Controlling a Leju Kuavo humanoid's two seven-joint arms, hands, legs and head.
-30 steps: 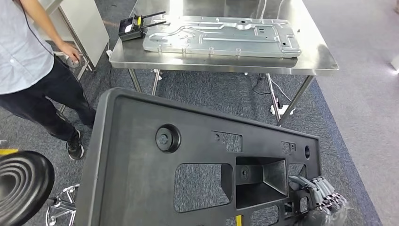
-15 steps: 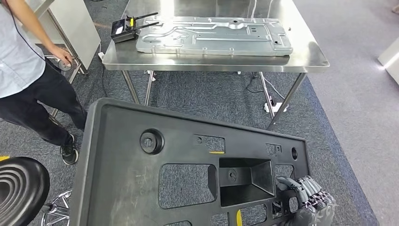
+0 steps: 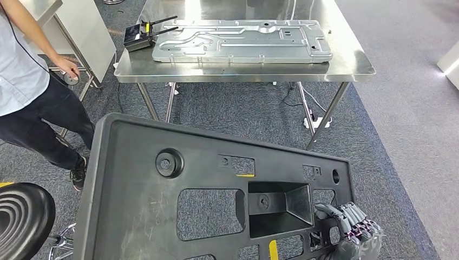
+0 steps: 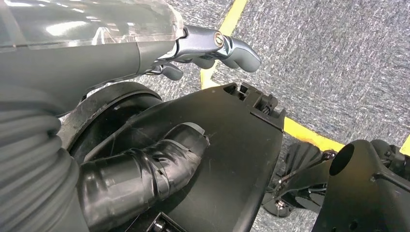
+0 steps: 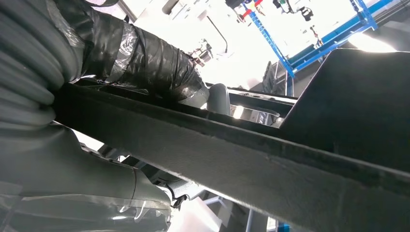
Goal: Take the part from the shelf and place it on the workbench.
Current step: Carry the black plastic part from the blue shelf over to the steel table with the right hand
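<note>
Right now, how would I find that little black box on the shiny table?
Look at the steel table ahead. A big silver metal plate lies on it. The small black box sits just off that plate's left end, and two thin black antennas stick out from it.

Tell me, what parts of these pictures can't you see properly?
- Left hand: in the head view, hidden behind the big black plastic panel; in the left wrist view its thumb is in front of the panel.
- Panel's lower edge: cut off by the head view's bottom edge.
- Floor under the panel: hidden, head view.
- Right hand: its fingers are partly hidden by the panel's edge.
- Small black box with antennas on the steel workbench: too small to identify.
</note>
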